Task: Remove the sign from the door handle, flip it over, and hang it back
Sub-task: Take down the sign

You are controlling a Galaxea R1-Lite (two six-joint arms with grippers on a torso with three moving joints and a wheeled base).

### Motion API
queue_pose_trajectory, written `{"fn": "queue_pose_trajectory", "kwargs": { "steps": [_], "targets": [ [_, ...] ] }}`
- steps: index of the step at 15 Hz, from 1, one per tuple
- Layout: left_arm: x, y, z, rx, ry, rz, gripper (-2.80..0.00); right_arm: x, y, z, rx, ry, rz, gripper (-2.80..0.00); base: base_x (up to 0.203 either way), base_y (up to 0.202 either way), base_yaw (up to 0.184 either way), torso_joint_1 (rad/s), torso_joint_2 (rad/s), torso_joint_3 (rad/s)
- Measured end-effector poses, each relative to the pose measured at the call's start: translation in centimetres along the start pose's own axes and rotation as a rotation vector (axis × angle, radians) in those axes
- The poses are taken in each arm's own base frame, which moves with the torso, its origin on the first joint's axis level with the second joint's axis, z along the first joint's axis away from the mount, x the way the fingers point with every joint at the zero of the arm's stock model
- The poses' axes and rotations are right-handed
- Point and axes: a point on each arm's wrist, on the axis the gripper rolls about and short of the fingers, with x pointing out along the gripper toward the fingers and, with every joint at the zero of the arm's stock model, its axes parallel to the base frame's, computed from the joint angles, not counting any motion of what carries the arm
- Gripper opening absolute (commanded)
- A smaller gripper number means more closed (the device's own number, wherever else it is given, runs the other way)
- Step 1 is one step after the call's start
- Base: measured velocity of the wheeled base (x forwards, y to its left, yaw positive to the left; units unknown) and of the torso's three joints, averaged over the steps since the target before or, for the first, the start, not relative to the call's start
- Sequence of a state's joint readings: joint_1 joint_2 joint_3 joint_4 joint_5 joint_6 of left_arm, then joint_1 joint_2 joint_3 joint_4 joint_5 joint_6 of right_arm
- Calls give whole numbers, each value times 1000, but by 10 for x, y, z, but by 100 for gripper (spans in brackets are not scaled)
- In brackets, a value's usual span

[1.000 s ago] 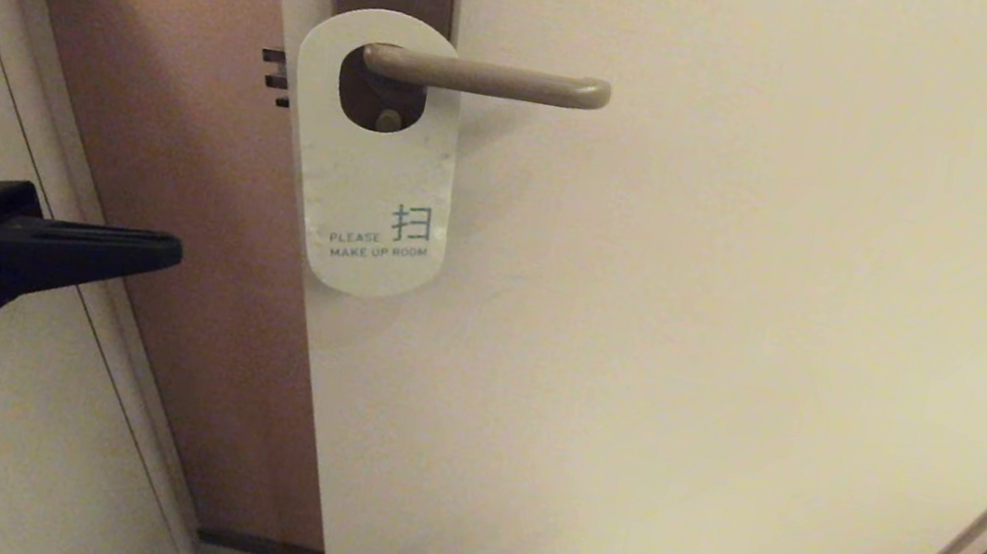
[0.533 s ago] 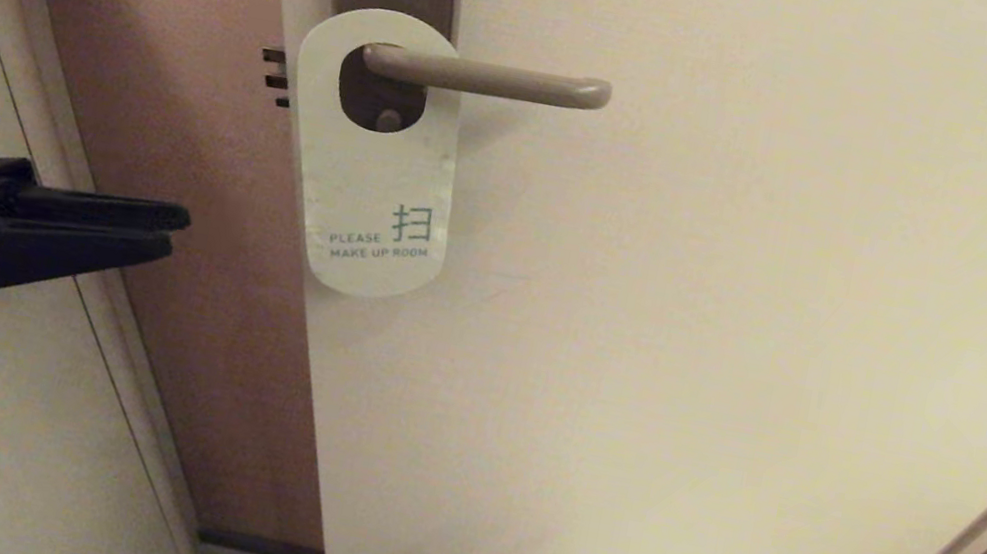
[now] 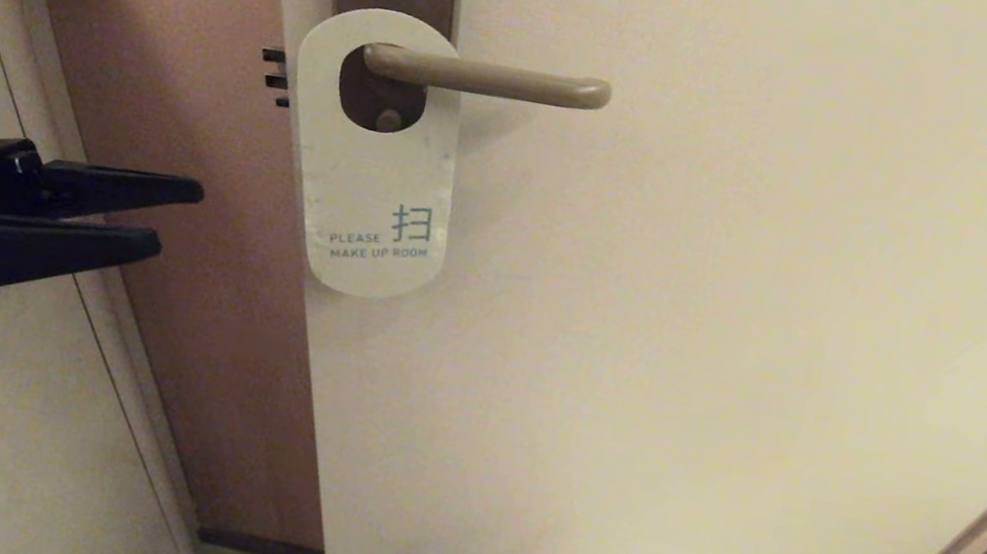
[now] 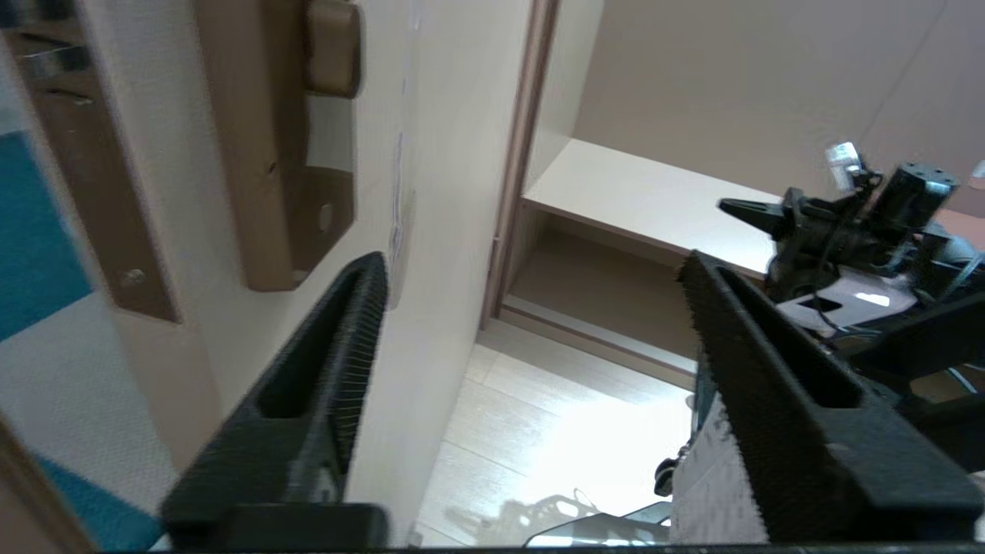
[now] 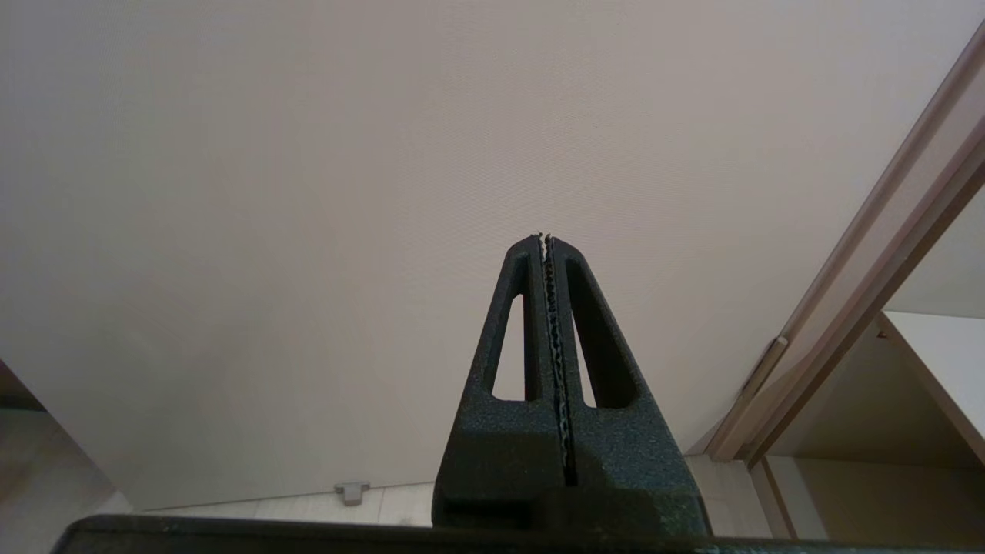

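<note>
Sign (image 3: 376,165) on door handle (image 3: 488,78), lower edge free; left gripper (image 3: 174,216) fingers spread, well apart.

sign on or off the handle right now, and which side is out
On. The door handle passes through the sign's oval hole; the white "PLEASE MAKE UP ROOM" side faces out. The left gripper is apart from it, fingers open.

From the head we look forward and slightly down at the door (image 3: 693,353), fairly close. Our left wrist camera sights along the door's face past its pincer (image 4: 531,285) toward the floor and an alcove. Our right wrist camera faces the door (image 5: 308,192) squarely, low. All three views share the door; both wrist views share the alcove frame.
</note>
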State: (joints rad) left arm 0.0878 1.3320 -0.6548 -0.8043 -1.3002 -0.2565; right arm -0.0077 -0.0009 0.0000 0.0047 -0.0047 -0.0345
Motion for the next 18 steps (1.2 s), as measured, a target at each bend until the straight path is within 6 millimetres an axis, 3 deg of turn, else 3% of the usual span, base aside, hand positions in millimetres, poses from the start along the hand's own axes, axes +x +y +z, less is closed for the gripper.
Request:
{"fn": "queue_pose_trajectory", "kwargs": {
  "steps": [10,18],
  "targets": [
    [24,24,10,2,8,-67,0,0,0,0,0,-1,0,-280,0,0,0,0,0,0],
    [48,25,6,-15,25,-160,0,0,0,0,0,0,0,-280,0,0,0,0,0,0]
  ]
}}
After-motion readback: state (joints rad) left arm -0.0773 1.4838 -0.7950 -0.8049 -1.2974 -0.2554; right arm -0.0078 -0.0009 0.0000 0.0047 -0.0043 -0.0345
